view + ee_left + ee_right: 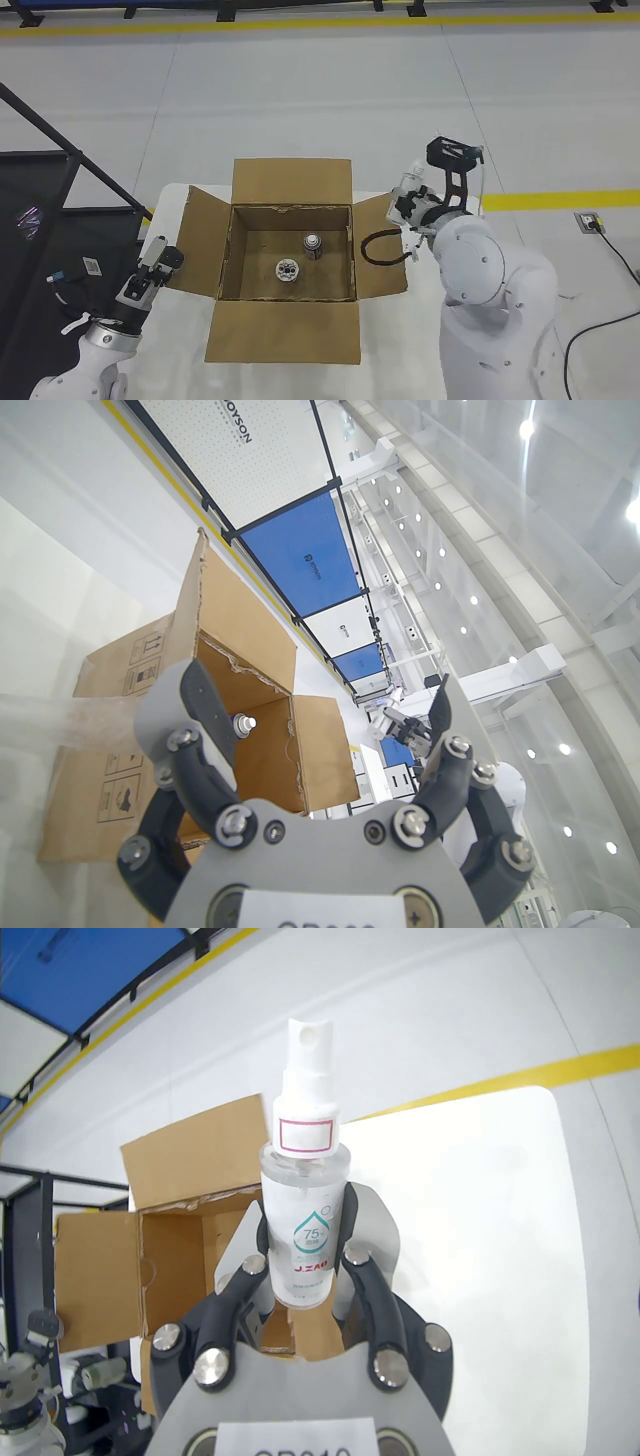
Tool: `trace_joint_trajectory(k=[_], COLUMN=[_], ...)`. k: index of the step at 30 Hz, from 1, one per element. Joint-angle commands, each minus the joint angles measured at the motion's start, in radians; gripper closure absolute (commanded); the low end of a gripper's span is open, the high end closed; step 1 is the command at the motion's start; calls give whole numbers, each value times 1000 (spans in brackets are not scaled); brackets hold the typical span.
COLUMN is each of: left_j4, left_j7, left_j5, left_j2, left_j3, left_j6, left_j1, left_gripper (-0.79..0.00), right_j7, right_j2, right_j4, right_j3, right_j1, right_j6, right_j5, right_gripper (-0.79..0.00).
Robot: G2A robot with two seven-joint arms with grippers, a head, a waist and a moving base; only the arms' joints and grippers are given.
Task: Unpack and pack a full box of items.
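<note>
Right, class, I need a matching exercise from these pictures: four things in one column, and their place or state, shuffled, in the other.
1 spray bottle
2 left gripper
3 cardboard box
4 small can

A standing inside the box
B open, holding nothing
C clamped in the right gripper
D flaps folded out, on the table

Pairs: 1-C, 2-B, 3-D, 4-A
</note>
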Motion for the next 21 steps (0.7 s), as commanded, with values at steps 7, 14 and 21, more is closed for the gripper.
trace_joint_trajectory(k=[7, 14, 21], left_j4=[0, 0, 0], left_j7=[0, 0, 0], left_j5=[0, 0, 0], left_j2=[0, 0, 0], left_j3=[0, 0, 0], left_j6=[0, 0, 0], left_j1=[0, 0, 0], left_gripper=[-785, -785, -785], right_j7=[103, 196, 175], right_j2=[-19, -18, -19], right_j4=[385, 530, 585], right_j3=[-184, -189, -207], right_j1=[177, 190, 166], right_j6=[-79, -119, -75], right_j5=[57, 87, 68], right_gripper=[0, 0, 0])
